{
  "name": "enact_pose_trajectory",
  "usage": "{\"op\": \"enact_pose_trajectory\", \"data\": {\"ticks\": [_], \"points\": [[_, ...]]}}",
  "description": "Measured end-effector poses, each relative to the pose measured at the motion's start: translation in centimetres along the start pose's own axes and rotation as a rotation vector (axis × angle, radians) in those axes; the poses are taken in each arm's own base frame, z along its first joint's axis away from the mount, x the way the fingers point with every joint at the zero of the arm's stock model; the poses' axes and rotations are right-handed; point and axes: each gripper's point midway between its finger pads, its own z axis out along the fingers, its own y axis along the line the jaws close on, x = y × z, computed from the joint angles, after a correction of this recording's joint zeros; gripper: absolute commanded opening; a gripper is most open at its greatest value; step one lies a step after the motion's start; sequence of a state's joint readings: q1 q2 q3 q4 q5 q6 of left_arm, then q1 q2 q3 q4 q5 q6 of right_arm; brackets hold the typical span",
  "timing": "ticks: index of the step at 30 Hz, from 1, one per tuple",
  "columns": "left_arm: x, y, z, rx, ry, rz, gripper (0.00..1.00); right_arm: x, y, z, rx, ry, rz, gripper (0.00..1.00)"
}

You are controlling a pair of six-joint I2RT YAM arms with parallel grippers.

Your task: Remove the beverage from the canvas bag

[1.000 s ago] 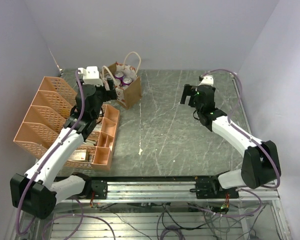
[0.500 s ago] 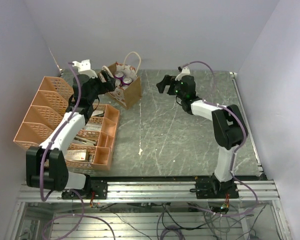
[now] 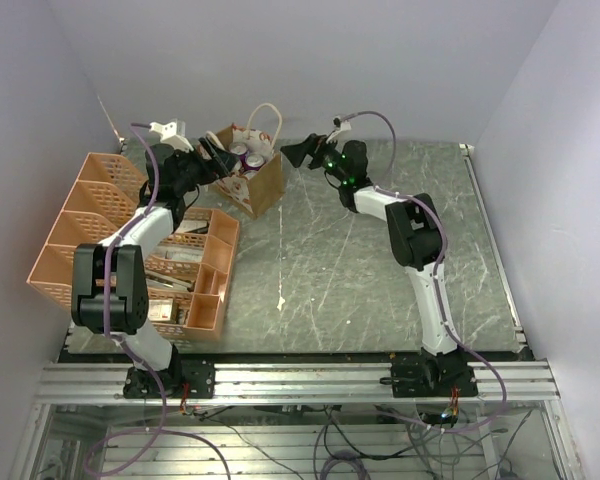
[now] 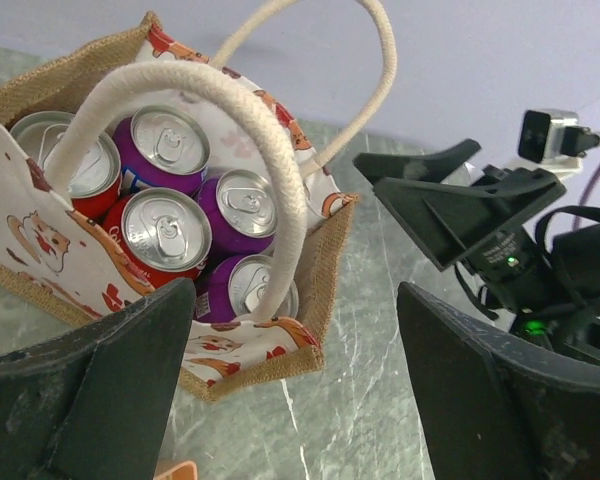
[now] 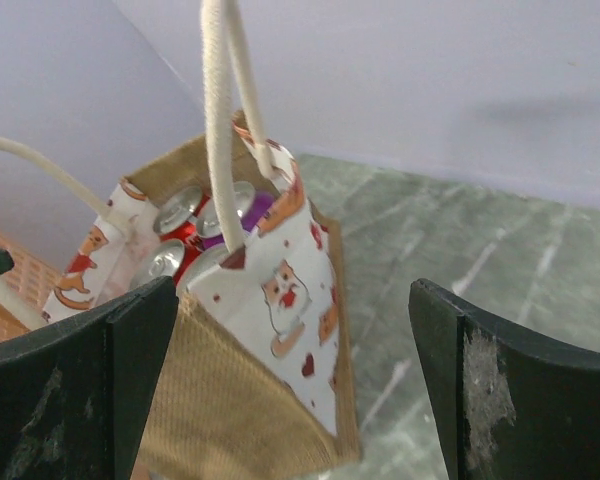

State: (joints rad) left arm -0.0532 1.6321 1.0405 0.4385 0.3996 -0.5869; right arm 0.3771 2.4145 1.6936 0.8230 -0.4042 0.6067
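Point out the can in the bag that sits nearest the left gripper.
The purple can in the corner of the canvas bag just ahead of the open left gripper, partly hidden by the rope handle; the other four sit farther back.

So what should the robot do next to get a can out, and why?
Probably lower the open left gripper onto the nearer red can, steering beside the rope handle that arches across the canvas bag's open top. Nothing is gripped yet.
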Motion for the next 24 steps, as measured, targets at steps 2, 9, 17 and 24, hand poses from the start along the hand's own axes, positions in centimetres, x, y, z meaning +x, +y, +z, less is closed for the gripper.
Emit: {"op": "enact_pose_trajectory", "data": {"ticks": [2,9,17,24], "points": [[-0.1,-0.2,0.1,0.015,-0.003,0.003,0.87,0.2,0.6,1.3,-0.044,-0.010,0.005,1.00],[-0.5,-0.9,1.0,0.065,0.004,0.005,0.65,0.6,3.2,4.8,-0.147,-0.031,0.011,0.81],[-0.2,-1.1,1.2,0.079,0.026,0.006,0.35,-0.1,5.2,6.9,-0.136,-0.034,0.035,0.00],[-0.2,-1.6,1.1,0.092,0.049,0.007,0.15,0.3,4.1,4.7,-0.029,0.037,0.081,0.00]]}}
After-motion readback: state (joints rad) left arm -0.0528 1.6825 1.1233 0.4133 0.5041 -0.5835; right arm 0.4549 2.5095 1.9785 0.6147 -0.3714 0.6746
